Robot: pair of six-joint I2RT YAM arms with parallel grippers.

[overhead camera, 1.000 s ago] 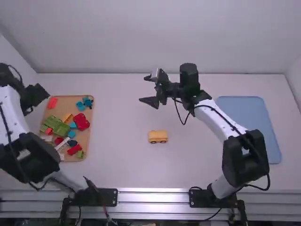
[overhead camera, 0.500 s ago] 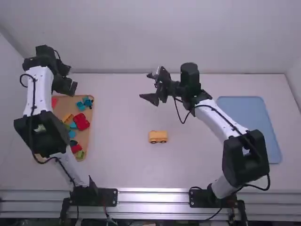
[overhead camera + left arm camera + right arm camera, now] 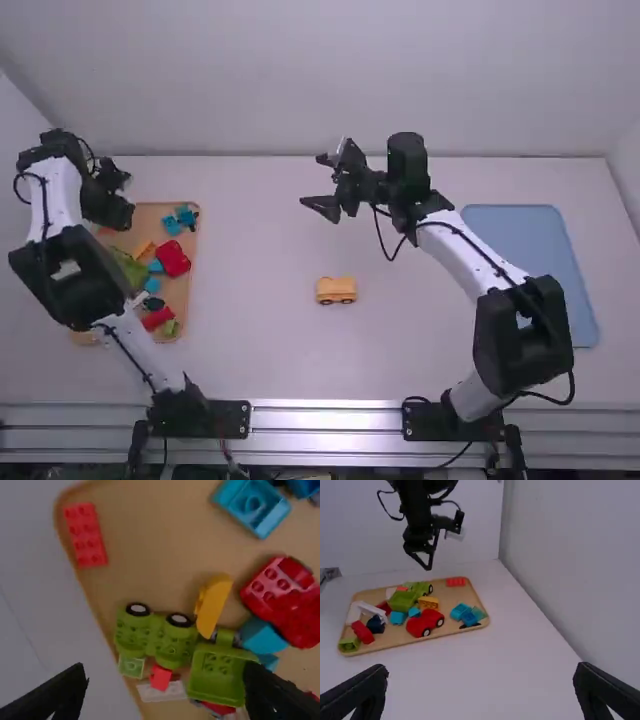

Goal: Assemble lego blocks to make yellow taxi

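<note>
Left gripper (image 3: 113,212) is spread, nothing pinched, over the far left part of the tray (image 3: 184,302). Right gripper (image 3: 322,183) also spread and holding nothing, above the surface (image 3: 250,330), well apart from the tray on its right. Yellow car (image 3: 336,290) sits upright on the surface, right of the tray, wheels showing on its near side. Yellow block (image 3: 214,606) lies inside the tray, around the middle, close to the green car (image 3: 155,635), which is toward the tray's left side. Red block (image 3: 85,535) flat in the tray's far left corner, studs up. Red car (image 3: 173,259) by the tray's right side, blue blocks (image 3: 172,225) in its far right corner. Blue mat (image 3: 530,270) is far off to the tray's right, past the yellow car.
</note>
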